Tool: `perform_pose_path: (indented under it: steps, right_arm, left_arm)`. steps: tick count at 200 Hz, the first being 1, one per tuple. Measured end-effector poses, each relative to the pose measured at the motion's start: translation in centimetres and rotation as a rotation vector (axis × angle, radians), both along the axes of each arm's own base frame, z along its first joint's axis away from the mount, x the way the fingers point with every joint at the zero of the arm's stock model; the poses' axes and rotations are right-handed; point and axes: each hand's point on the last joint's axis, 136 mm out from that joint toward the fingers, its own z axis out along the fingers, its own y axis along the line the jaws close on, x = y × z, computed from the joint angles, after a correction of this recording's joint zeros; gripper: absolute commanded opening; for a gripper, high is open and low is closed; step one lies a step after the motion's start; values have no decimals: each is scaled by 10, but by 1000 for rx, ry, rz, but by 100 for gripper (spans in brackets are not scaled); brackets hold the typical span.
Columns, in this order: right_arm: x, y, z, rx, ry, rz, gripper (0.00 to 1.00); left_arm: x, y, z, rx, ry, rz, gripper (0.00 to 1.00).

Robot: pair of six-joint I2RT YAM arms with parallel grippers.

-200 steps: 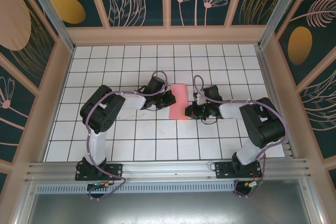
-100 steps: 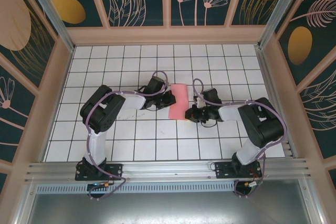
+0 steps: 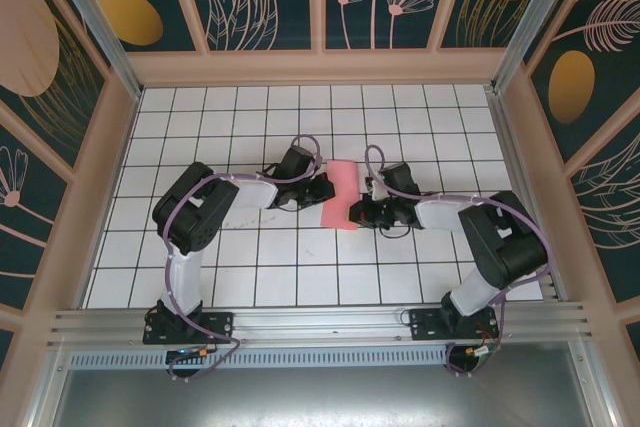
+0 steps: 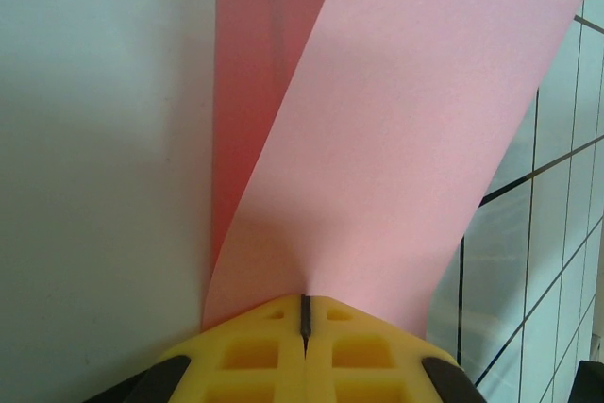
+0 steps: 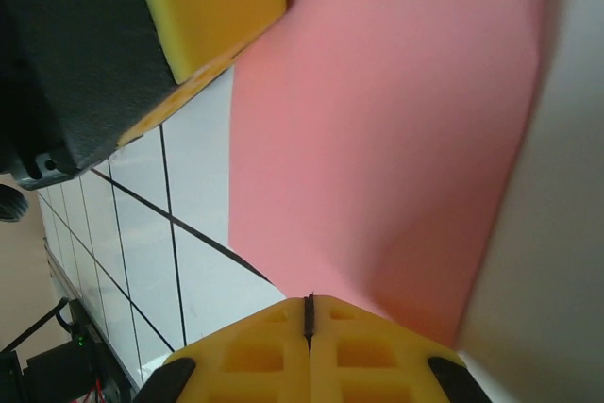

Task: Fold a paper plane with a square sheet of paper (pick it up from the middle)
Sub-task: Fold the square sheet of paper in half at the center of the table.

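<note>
Paper (image 4: 406, 139) cropped at top edge

No readable text, label, brand or number anywhere; the square sheet of paper (image 4: 396, 139) is plain.

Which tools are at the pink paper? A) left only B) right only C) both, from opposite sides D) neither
C: the left tool and right tool, both shut, meet the paper from opposite sides.
</note>
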Motion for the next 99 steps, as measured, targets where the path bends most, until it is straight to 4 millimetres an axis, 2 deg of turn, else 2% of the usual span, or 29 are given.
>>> perform_pose_path:
  steps: [44, 82, 99]
  right_arm:
    - [-14, -7, -20, -29, 51, 0, 0]
    - [-12, -9, -18, -41, 50, -5, 0]
    - [-2, -12, -10, -48, 46, -26, 0]
  left_arm:
    - [0, 0, 0, 2, -2, -6, 0]
    - [0, 0, 0, 4, -2, -9, 0]
    - [0, 0, 0, 5, 0, -10, 0]
